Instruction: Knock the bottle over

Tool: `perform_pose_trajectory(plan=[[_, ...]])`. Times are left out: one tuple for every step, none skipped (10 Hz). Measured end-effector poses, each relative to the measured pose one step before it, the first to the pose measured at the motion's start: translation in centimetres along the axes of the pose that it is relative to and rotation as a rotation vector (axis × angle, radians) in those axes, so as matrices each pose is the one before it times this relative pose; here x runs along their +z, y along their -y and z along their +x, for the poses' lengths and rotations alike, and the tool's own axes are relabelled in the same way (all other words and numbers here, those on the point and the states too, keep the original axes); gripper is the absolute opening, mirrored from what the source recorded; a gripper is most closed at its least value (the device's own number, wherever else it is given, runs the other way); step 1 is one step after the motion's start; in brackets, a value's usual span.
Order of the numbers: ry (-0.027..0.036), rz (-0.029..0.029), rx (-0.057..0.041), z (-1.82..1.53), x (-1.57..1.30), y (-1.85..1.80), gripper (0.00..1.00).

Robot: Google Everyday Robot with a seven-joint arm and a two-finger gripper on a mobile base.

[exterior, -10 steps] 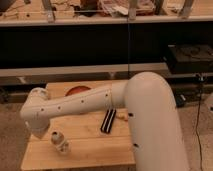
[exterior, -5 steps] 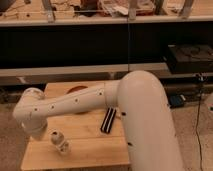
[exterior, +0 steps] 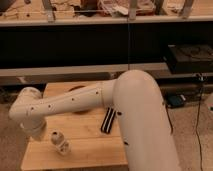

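The small clear bottle (exterior: 59,142) with a pale label is on the wooden table (exterior: 95,145) near its front left. It appears as a short diagonal shape, and I cannot tell whether it stands or lies. My white arm reaches across the table from the right. Its end, with the gripper (exterior: 39,133), hangs low just left of the bottle and close to it. I cannot tell whether they touch. The gripper is mostly hidden by the arm's own casing.
A black striped flat object (exterior: 108,120) lies mid-table, just below the arm. A dark brown bowl (exterior: 75,91) is mostly hidden behind the arm. Dark shelving (exterior: 100,50) runs along the back, and a black box (exterior: 190,57) stands at the right.
The arm's left end has shifted slightly left. The bottle and the striped object have stayed in place.
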Motion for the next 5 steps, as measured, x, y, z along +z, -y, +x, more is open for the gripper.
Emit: perform_pose_trajectory(plan=[[-0.00128, -0.00732, -0.00196, -0.016, 0.07, -0.22, 0.0], [-0.00196, -0.00227, 0.00032, 0.029, -0.02, -0.181, 0.0], [-0.00274, -0.00309, 0.00174, -0.028, -0.041, -0.257, 0.0], [-0.00209, -0.00216, 0.0023, 0.0, -0.021, -0.225, 0.0], [-0.00206, -0.00209, 0.0005, -0.013, 0.008, -0.146, 0.0]])
